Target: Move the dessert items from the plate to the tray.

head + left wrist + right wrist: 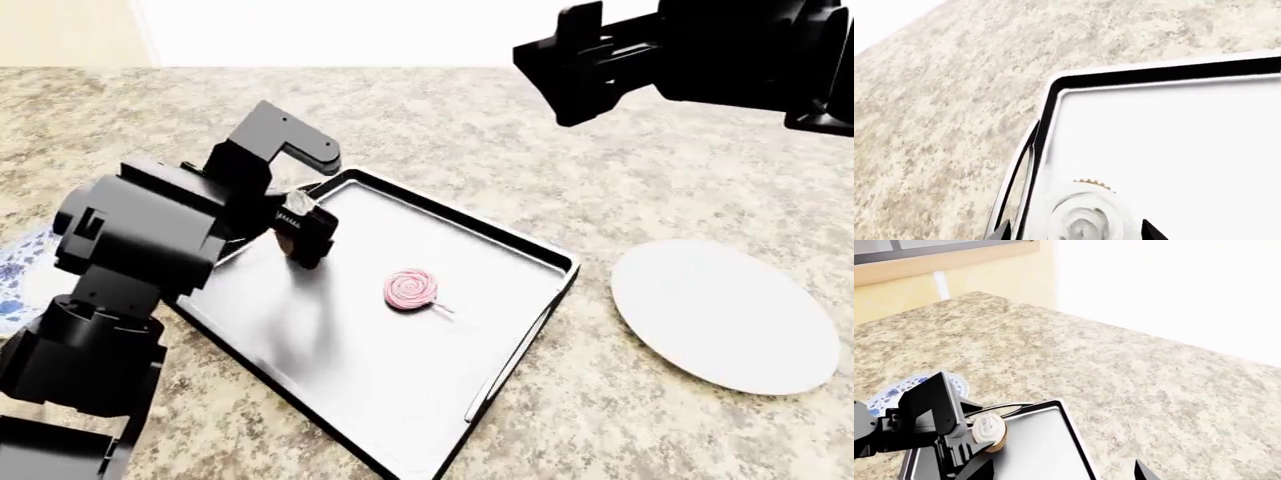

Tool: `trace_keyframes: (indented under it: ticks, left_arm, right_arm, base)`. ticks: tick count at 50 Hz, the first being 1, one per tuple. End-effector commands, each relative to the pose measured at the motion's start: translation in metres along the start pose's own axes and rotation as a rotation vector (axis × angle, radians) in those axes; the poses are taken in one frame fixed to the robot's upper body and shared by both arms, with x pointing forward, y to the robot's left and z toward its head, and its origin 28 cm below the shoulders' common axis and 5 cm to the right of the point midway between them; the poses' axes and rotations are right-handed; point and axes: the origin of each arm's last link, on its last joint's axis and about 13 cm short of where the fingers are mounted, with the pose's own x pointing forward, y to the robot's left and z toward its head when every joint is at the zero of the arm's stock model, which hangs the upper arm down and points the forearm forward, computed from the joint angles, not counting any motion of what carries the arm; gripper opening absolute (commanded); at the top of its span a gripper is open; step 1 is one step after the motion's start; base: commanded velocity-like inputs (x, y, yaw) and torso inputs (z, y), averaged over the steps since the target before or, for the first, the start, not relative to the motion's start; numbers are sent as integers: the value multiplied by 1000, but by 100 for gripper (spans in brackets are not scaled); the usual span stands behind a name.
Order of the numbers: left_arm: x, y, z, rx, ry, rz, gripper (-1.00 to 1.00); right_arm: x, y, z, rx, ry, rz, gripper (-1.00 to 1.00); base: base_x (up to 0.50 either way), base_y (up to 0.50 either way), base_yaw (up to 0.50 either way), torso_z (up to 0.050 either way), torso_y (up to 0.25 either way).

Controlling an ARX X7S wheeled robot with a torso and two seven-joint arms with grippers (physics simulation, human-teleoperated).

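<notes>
The cupcake [1084,217], tan wrapper and white swirled frosting, sits at the black-rimmed tray's [1054,90] far-left part. It lies between the fingertips of my left gripper [1076,232], with a gap on each side, so the jaws stand open. It also shows in the head view [296,203] and, tilted, in the right wrist view [989,430]. The pink spiral lollipop [411,289] lies flat in the middle of the tray [534,330]. My right gripper [1062,472] is open and empty, held high above the counter behind the tray.
A plain white round plate [727,315] lies on the speckled counter right of the tray. A blue-patterned plate [901,387] lies left of the tray, partly behind my left arm [134,240]. My right arm [694,50] hangs over the far right.
</notes>
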Motion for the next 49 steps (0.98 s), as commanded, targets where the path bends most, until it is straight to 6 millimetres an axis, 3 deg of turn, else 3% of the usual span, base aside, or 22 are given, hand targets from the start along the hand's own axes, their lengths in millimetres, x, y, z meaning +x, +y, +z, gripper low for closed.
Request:
trace_keyframes:
  ticks: [1, 7, 14, 21, 27, 30, 32, 36, 42, 49]
  left_arm:
    - [-4, 9, 15, -64, -22, 1, 100]
    - [-17, 15, 28, -90, -63, 5, 100]
    - [-84, 50, 88, -248, -293, 46, 100]
    - [-123, 60, 111, -438, -444, 86, 100]
    - [-126, 42, 92, -454, -457, 100, 100]
    - [-130, 40, 71, -458, -437, 246, 100]
    - [-133, 25, 61, -443, -429, 300, 100]
    - [-143, -12, 45, -324, -463, 43, 100]
    - [-140, -24, 32, -293, -442, 29, 100]
    - [-140, -26, 31, -290, -443, 24, 100]
  right_arm:
    - [1, -3, -2, 0, 0, -4, 100]
    - [0, -2, -2, -2, -1, 3, 100]
    - [-2, -1, -2, -4, -4, 5, 100]
    - [-11, 9, -2, -13, -70, -34, 100]
    - [-31, 29, -16, 49, -186, -97, 100]
    - [-46, 46, -25, 47, -225, -101, 100]
    - [-51, 56, -34, 48, -242, -96, 100]
    - [-55, 66, -44, 64, -263, -77, 100]
    - [-53, 73, -55, 79, -250, -41, 100]
    - [-52, 72, -55, 80, -256, -44, 100]
  base:
    - [0, 0, 0, 0, 0]
    - [0, 0, 0, 0, 0]
    - [0, 0, 0, 0, 0]
    - [0, 0, 0, 0, 0]
    - [0, 0, 0, 0, 0]
    - [0, 0, 0, 0, 0]
    - [0, 0, 0, 0, 0]
    - [0, 0, 0, 0, 0]
    - [0, 0, 0, 0, 0]
    - [0, 0, 0, 0, 0]
